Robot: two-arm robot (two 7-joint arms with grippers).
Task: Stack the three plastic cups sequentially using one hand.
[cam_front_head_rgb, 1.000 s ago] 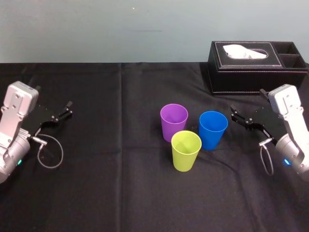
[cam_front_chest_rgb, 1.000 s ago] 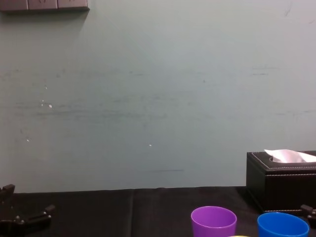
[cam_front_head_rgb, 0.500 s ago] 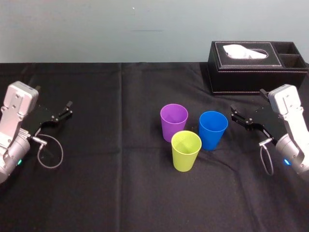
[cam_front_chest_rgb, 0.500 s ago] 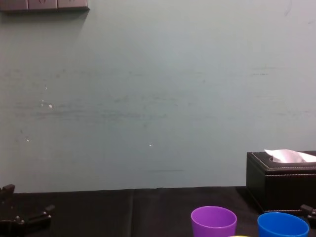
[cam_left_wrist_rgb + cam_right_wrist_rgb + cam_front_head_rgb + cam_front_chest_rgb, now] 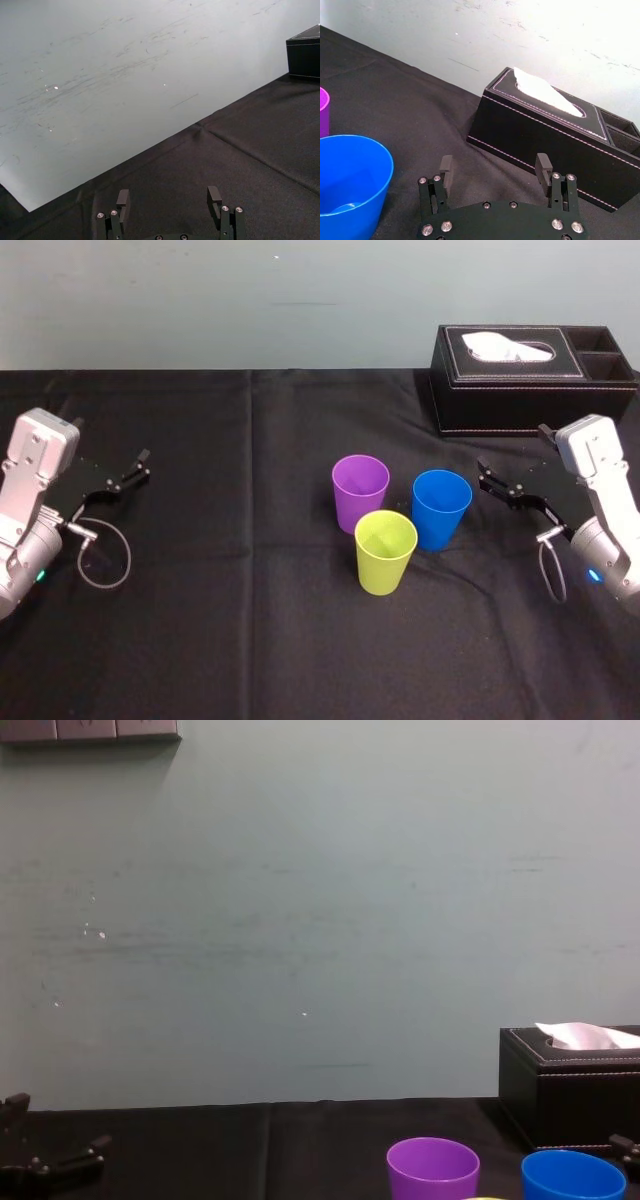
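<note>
cups (image 5: pixel 386 550) clustered, perhaps touching, tissue box (image 5: pixel 530 390) behind right

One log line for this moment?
purple cup, blue cup, yellow-green cup: upright, unstacked | left gripper: open, parked left | right gripper: open, near blue cup

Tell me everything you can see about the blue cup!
The blue cup is smooth, shiny plastic, wide at its open top and narrower at the bottom. It stands upright on the black cloth and looks empty. The purple cup stands a little apart on its left. The yellow-green cup is in front and to the left, so close that I cannot tell if they touch. The right claw is open on its right, not touching it.
</note>
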